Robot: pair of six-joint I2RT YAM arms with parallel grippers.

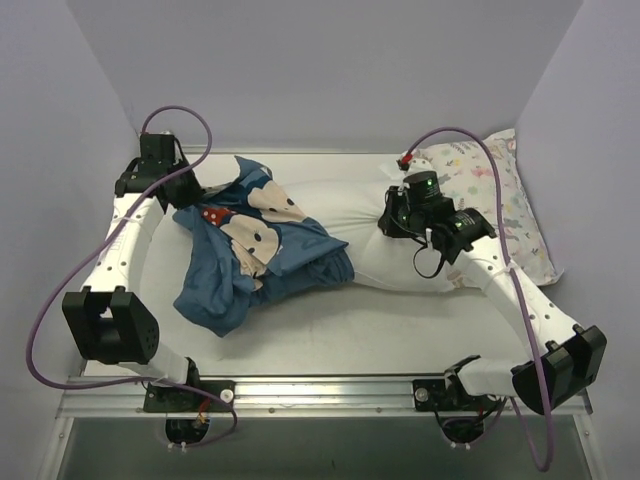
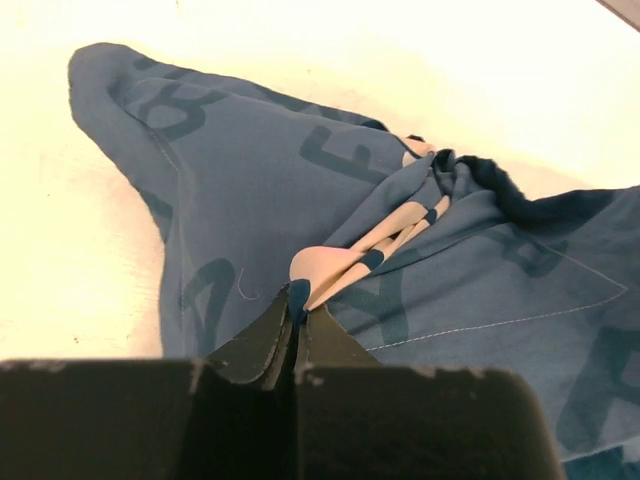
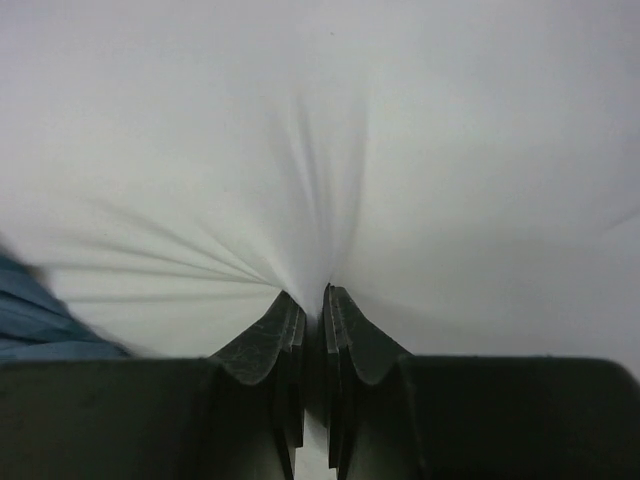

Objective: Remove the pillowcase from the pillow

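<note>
left gripper [image 2: 294, 303] pinched tight on a fold of the pillowcase [image 1: 225, 275], bunched at nine o'clock on the table [image 1: 400, 335]; right gripper [image 3: 313, 300] clamped on white cloth of the pillow [image 1: 340, 207] toward three o'clock

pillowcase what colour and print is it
The pillowcase is dark blue with cartoon faces and a red dotted bow; best in top external.

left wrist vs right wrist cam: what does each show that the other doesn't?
Left wrist only: the left tool shut on a bunched fold of the pillowcase, with printed lettering and a stitched seam. Right wrist only: the right tool pinching the white pillow, creases fanning from the pinch. Both: a tool closed on fabric at bottom centre, and blue pillowcase cloth, only a sliver at the right wrist's lower left.
</note>
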